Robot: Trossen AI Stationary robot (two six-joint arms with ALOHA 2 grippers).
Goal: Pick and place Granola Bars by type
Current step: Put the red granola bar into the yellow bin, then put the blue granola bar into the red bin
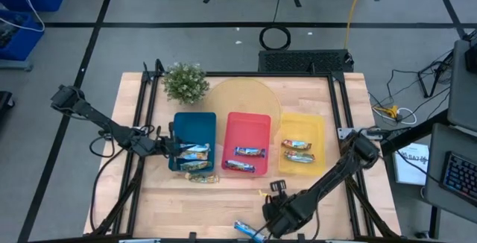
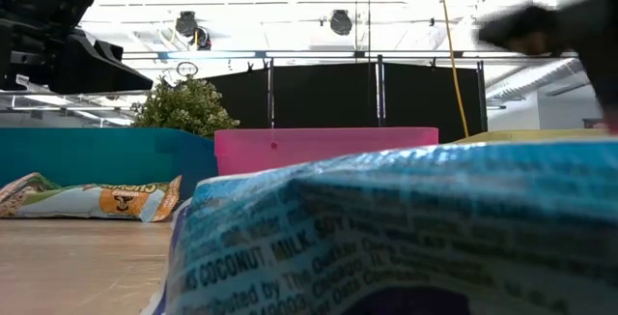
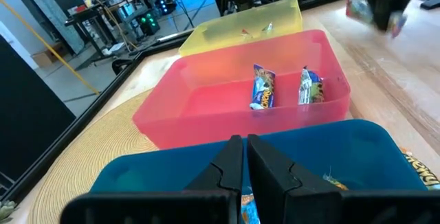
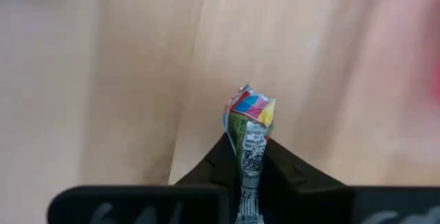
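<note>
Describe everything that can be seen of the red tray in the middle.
The red tray is a rectangular, translucent pink-red bin that looks like plastic, with low upright walls and an open top. It stands flat on the wooden table, between the blue tray and the yellow tray, partly on a round woven mat. Two granola bars lie inside it.

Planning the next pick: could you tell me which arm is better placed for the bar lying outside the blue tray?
Probably left. The left gripper hovers at the blue tray, right beside the loose bar; the right gripper, farther off, already grips another bar.
</note>
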